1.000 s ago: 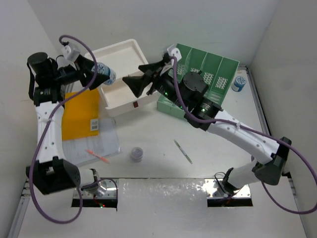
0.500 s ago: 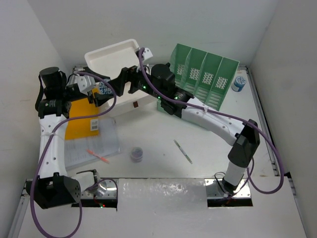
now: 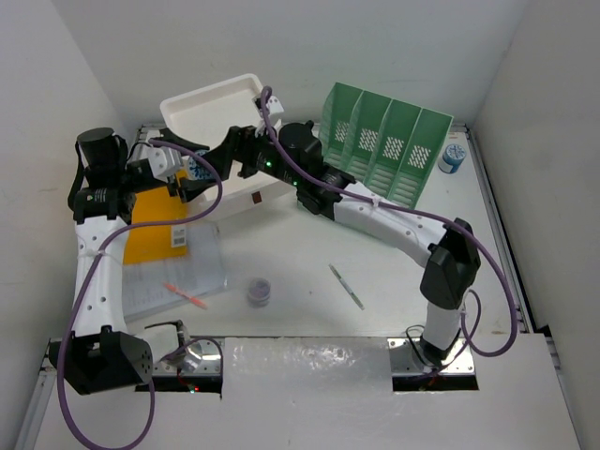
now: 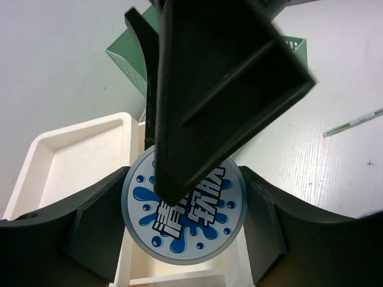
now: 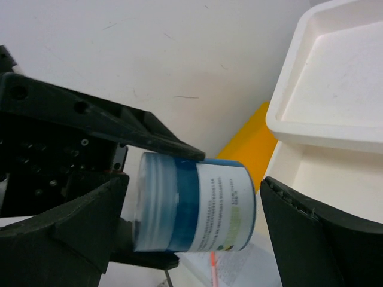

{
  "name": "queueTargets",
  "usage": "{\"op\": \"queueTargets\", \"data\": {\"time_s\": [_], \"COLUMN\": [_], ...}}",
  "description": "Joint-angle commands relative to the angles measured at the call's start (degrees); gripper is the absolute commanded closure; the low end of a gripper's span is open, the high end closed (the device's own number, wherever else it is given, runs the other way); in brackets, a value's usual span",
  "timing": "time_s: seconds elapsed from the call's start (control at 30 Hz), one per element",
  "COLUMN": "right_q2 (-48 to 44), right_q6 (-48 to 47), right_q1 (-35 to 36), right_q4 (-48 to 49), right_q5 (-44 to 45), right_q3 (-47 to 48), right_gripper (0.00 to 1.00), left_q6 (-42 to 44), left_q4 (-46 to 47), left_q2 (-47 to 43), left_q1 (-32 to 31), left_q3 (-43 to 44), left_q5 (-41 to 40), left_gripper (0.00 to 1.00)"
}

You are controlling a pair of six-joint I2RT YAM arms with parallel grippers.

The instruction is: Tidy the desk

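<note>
A round canister point(image 4: 185, 222) with a blue splash lid and a white label hangs above the left side of the desk point(image 3: 309, 239). My left gripper point(image 4: 187, 230) is shut on its sides. My right gripper point(image 5: 192, 215) is open and straddles the canister point(image 5: 200, 206) end to end. One right finger point(image 4: 215, 89) lies across the lid, and a gap shows at the canister's base end. From above, both grippers meet at the canister point(image 3: 194, 166), in front of the white drawer box point(image 3: 225, 117).
A green file rack point(image 3: 389, 141) stands at the back, with another blue-and-white tub point(image 3: 452, 157) to its right. A yellow envelope point(image 3: 155, 220), papers point(image 3: 183, 272) and an orange pen point(image 3: 187, 295) lie at the left. A small purple jar point(image 3: 260, 291) and a thin pen point(image 3: 347, 286) lie mid-desk.
My right arm has reached leftward to the canister and its jaws have widened around it. My left gripper has lowered a little with the canister.
</note>
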Motion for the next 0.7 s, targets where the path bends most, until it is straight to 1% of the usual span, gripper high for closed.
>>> {"op": "queueTargets", "data": {"time_s": [0.0, 0.07, 0.2, 0.27, 0.3, 0.37, 0.53, 0.57, 0.6, 0.67], "right_q2": [0.8, 1.0, 0.4, 0.0, 0.0, 0.6, 2.3, 2.6, 2.6, 2.6], "right_q6": [4.3, 5.2, 5.7, 6.2, 6.7, 8.0, 11.6, 12.2, 12.6, 13.4], "right_q1": [-0.9, -0.9, -1.0, -1.1, -1.2, -1.2, -1.2, -1.1, -1.1, -1.1], "right_q4": [3.8, 4.0, 3.0, 5.1, 5.9, 7.0, 9.1, 9.5, 10.0, 11.7], "right_q5": [-1.8, -2.4, -3.2, -2.9, -3.2, -4.8, -9.6, -10.1, -10.8, -11.2], "right_q3": [-0.4, -0.6, -2.4, -4.2, -4.3, -4.0, -3.2, -3.1, -3.4, -4.4], "right_gripper": [0.09, 0.1, 0.08, 0.08, 0.09, 0.14, 0.17, 0.26, 0.31, 0.49], "left_q6": [0.6, 0.8, 1.1, 0.6, 0.6, 0.6, -0.5, -1.3, -4.0, -7.0], "left_q4": [4.2, 4.2, 5.6, 6.4, 6.6, 7.1, 9.3, 11.4, 12.5, 16.8], "left_q2": [-1.1, -1.1, -0.9, -0.7, -0.6, -0.6, -0.5, -0.5, -0.5, -0.4], "left_q1": [-0.5, -0.5, -0.5, -0.5, -0.5, -0.5, -0.5, -0.5, -0.5, -0.5], "left_q3": [1.7, 2.0, 2.3, 2.4, 2.1, 1.9, 0.9, 0.7, 0.3, -0.1], "left_q5": [3.5, 3.0, 0.6, 0.7, 0.9, 1.2, 0.0, -0.2, -0.4, -1.1], "left_gripper": [1.0, 1.0, 1.0, 1.0, 1.0, 1.0, 1.0, 1.0, 1.0, 0.98]}}
